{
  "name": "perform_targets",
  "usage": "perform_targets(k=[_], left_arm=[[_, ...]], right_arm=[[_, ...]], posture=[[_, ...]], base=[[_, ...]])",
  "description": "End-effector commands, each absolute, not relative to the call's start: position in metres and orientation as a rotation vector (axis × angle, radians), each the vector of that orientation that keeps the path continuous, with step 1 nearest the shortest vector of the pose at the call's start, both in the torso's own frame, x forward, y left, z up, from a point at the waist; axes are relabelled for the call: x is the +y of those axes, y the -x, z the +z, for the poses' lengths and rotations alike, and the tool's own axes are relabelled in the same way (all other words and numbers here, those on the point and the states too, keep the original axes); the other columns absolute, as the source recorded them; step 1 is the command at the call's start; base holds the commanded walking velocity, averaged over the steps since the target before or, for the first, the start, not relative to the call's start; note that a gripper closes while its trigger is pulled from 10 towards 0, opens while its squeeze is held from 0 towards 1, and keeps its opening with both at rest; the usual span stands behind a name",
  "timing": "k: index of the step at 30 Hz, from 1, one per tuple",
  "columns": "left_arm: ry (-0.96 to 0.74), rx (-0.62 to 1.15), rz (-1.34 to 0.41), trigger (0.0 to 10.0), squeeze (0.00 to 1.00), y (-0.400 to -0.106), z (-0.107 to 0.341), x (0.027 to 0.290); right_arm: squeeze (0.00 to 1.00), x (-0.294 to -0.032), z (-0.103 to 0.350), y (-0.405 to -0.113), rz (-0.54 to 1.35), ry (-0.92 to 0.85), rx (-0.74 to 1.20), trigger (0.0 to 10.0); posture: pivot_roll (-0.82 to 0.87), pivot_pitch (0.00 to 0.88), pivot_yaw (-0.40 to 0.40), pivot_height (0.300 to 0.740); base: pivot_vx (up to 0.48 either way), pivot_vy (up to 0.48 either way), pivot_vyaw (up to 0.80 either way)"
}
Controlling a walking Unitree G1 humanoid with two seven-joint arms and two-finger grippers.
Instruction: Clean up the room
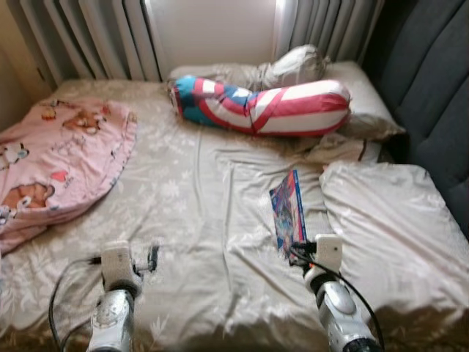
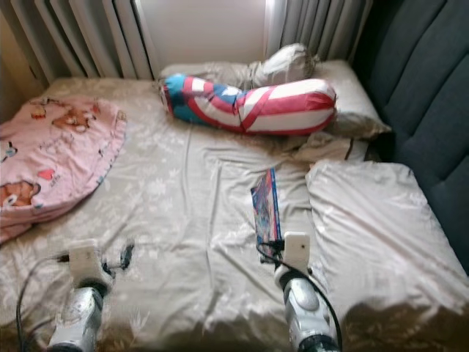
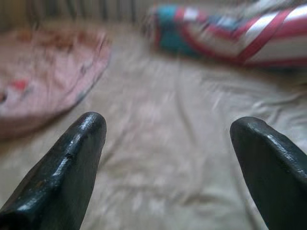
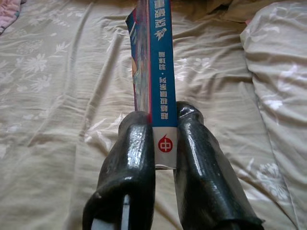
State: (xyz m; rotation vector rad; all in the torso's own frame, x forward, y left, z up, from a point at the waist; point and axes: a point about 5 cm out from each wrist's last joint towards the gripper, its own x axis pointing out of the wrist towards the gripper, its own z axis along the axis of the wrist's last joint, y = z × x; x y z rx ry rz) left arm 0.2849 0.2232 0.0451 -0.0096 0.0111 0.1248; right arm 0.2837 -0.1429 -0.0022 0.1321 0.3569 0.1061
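A thin blue book (image 1: 289, 210) with a colourful cover stands on edge above the beige bedsheet (image 1: 205, 220), held by its near end. My right gripper (image 4: 164, 128) is shut on the book (image 4: 154, 57), its two fingers pressed on either side of the spine. My left gripper (image 3: 168, 143) is open over the sheet near the bed's front, with nothing between its fingers (image 3: 72, 163). The left wrist (image 1: 117, 268) sits at the lower left of the bed.
A pink cartoon blanket (image 1: 58, 158) lies at the bed's left. A red, white and blue bolster (image 1: 271, 103) and pillows (image 1: 293, 66) lie at the head. A white pillow lies on the right side beside a dark padded wall (image 1: 432, 81).
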Motion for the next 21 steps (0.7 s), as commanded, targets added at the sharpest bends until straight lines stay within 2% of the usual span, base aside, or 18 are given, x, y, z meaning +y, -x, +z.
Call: perform_targets(k=[1,6,11,21], left_arm=[[0.005,0.007,0.106,10.0,0.00,-0.280,0.043,0.219],[0.006,-0.034,0.081,10.0,0.00,-0.277,0.049,0.213],[0.010,-0.023,0.075,10.0,0.00,-0.276,0.048,0.210],[0.003,-0.021,0.040,10.0,0.00,-0.271,0.054,0.207]], right_arm=[[0.00,-0.142,0.003,-0.288,0.117,-0.122,0.330,10.0],[0.00,-0.142,0.005,-0.289,0.131,-0.112,0.318,10.0],[0.00,-0.145,0.005,-0.291,0.118,-0.122,0.335,10.0],[0.00,-0.162,0.013,-0.308,0.006,-0.315,0.389,10.0]], posture=[[-0.04,0.027,-0.028,0.680],[-0.04,0.022,-0.028,0.647],[-0.04,0.018,-0.026,0.647],[-0.01,0.055,-0.015,0.647]], base=[[0.000,0.000,0.00],[0.000,0.000,0.00],[0.000,0.000,0.00],[0.000,0.000,0.00]])
